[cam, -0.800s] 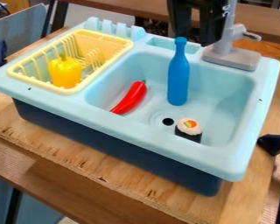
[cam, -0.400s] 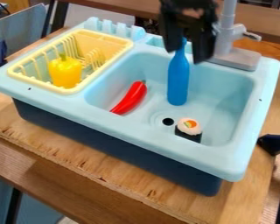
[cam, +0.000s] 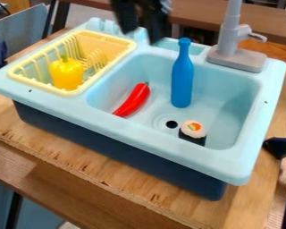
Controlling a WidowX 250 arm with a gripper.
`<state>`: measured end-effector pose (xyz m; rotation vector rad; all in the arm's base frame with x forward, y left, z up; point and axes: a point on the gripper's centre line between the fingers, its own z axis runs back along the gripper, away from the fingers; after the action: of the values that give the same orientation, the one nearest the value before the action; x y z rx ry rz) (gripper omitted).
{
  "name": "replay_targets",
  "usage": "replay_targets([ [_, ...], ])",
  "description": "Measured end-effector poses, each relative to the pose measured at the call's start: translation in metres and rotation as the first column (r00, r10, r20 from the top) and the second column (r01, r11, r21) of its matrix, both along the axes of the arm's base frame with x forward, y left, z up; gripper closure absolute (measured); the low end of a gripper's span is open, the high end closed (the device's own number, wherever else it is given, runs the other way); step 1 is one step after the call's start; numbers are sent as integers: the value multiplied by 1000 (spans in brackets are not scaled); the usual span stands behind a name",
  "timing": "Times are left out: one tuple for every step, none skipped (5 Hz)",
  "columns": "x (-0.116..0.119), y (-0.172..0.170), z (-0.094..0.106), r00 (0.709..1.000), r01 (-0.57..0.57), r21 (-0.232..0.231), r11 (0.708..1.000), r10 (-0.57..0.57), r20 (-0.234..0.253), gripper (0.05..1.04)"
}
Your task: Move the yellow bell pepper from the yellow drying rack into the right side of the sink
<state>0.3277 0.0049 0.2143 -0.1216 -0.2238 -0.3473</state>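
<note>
The black gripper (cam: 141, 35) hangs at the top of the view, above the sink's back edge between the drying rack and the bottle. It stands open, its two fingers apart with nothing between them. A blue bottle (cam: 182, 78) stands upright in the sink basin (cam: 226, 96), to the gripper's right. Left of the bottle, a red chili pepper (cam: 132, 100) leans along the basin's left side. A sushi piece (cam: 193, 131) with a white and orange top sits near the drain. In the yellow drying rack (cam: 123, 44) rests a yellow bell pepper (cam: 66, 73).
The grey faucet (cam: 236, 56) rises from the sink's back right corner. A dark blue sink base (cam: 115, 150) rests on the wooden table (cam: 68, 157). A dark blue object (cam: 279, 147) is at the right edge, another (cam: 0, 54) at the left.
The gripper came down in front of the bottle's top, then moved left and up, uncovering the bottle's neck. The bottle, peppers and sushi have stayed where they were.
</note>
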Motion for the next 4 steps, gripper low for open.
replay_targets([
  [-4, 24, -1, 998, -68, 49, 996, 69, -14, 84],
  [-3, 59, -1, 991, -133, 72, 989, 132, 18, 84],
  [-3, 73, 1, 984, -173, 11, 985, 172, 48, 84],
  [-9, 88, -6, 978, -205, -18, 979, 206, 43, 85],
])
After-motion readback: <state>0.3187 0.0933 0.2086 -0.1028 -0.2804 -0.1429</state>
